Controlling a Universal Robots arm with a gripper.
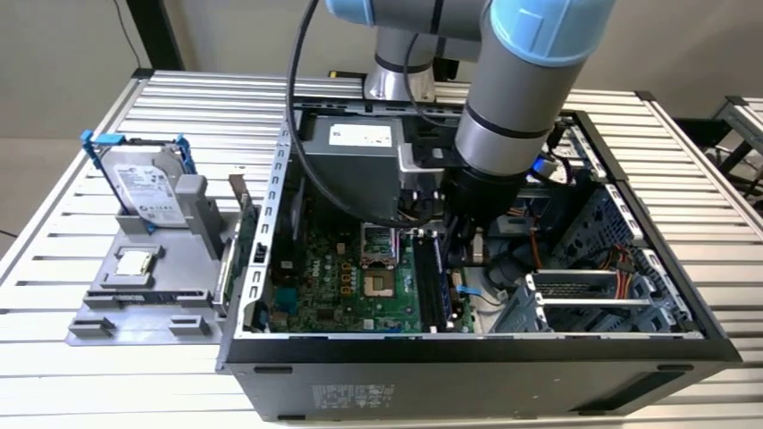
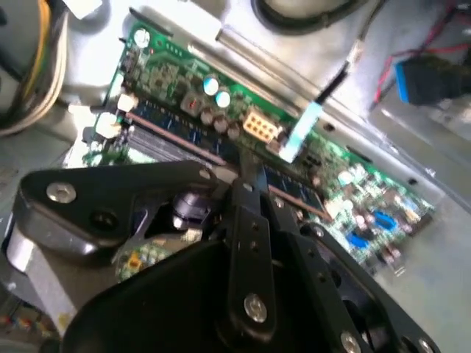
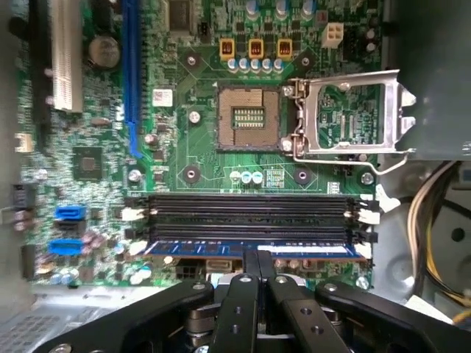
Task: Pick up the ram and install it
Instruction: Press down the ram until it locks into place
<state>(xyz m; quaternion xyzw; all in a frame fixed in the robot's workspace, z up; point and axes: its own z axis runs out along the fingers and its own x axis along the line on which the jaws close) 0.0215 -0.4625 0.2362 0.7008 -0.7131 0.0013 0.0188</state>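
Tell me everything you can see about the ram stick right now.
The ram is a long, narrow, dark blue board lying along the motherboard's row of black memory slots, in the slot nearest the claw. It stands on its long edge, showing a thin blue strip with small pale marks. The claw's fingers are closed together over its middle. In the second wrist view it runs as a blue bar beside the empty slots.

Dark blue ram (image 3: pixel 254 250) on edge in the motherboard's outermost memory slot
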